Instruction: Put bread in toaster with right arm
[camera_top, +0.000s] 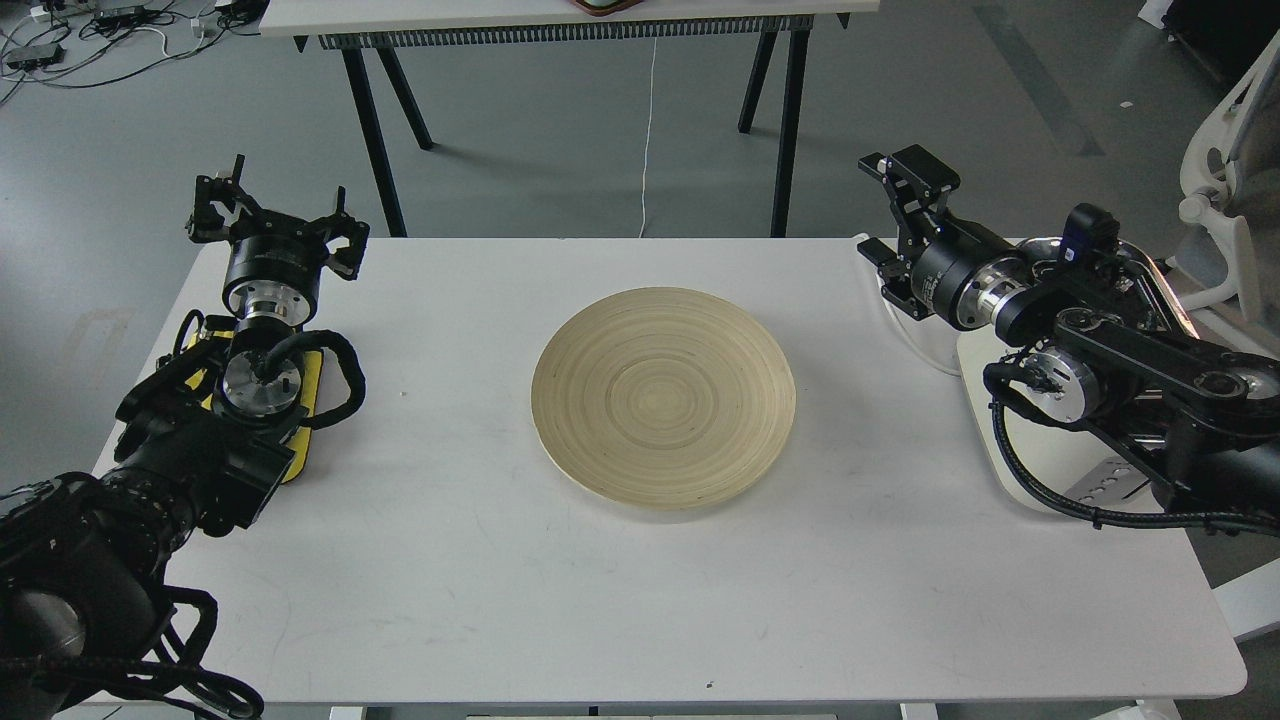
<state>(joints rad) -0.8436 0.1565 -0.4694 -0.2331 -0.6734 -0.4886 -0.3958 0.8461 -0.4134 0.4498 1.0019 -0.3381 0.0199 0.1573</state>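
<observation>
Locating the bread was not possible in the head view; the right arm (1130, 350) lay across the toaster (1010, 450) and hid its slots, so whether the slice sat in one could not be told. Toaster: cream body, far right of the white table (640, 600), only the lower side, button panel and parts of the chrome rim visible. Right gripper (905, 225): raised left of the toaster over its white cord (900, 320), fingers apart, holding nothing. Bamboo plate (663, 396): table centre, bare. Left gripper (272, 222): fingers spread, empty, far left. Judgement: if withdrawing, the arm should lift clear of the chrome top and cord, avoiding any nudge to the toaster.
</observation>
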